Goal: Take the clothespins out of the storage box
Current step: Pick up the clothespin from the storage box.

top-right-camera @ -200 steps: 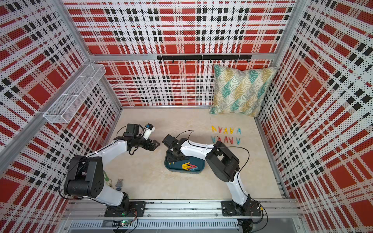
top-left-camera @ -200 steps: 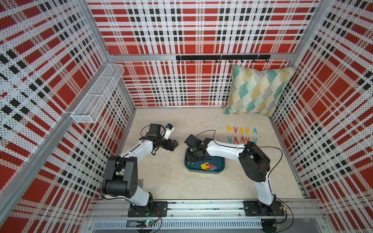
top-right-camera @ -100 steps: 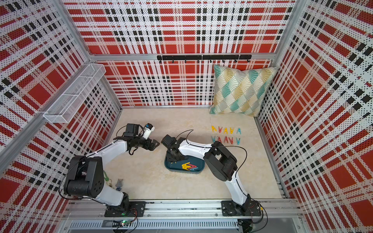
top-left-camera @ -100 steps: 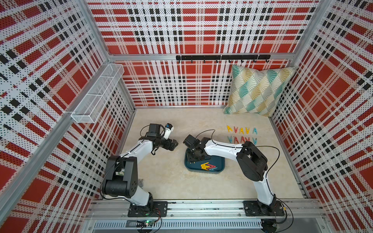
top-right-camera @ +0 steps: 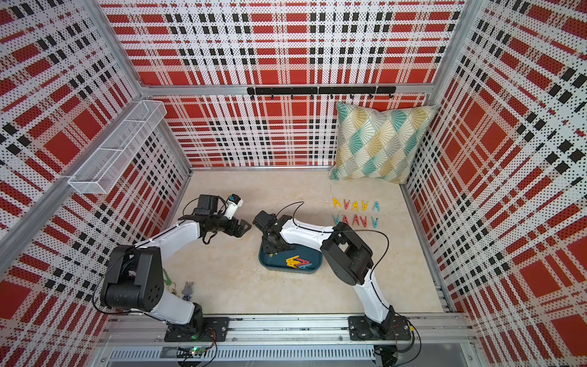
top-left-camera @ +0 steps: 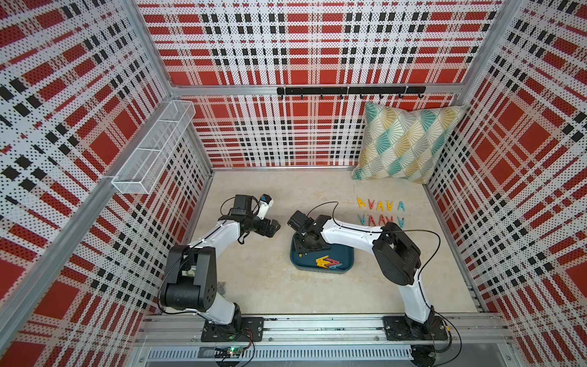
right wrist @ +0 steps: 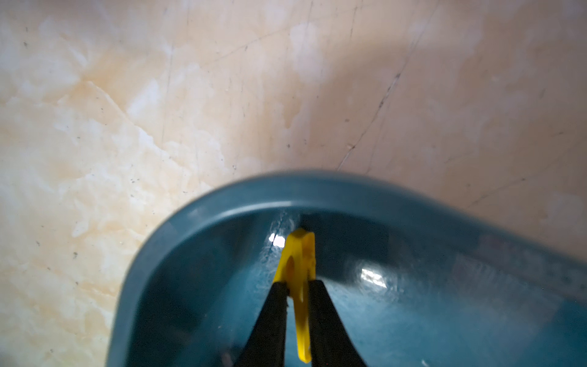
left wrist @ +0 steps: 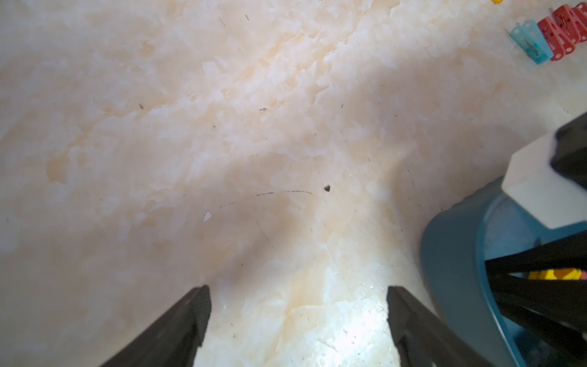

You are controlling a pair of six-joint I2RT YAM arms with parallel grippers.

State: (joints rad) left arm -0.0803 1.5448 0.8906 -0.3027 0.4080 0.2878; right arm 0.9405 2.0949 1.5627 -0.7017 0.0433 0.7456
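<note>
Yellow clothespin [right wrist: 298, 254] sits pinched between the right fingers [right wrist: 322, 317] at the storage box's [right wrist: 222, 203] ten-o'clock corner. Left fingers [left wrist: 184, 324] gape wide, empty, over tabletop [left wrist: 222, 127].

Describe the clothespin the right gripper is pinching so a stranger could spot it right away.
Start at the dark teal box in the middle of the beige floor. At the end opposite its loose pile of clothespins, the right gripper points down inside. The yellow clothespin there is the only one gripped, apart from the rest.
</note>
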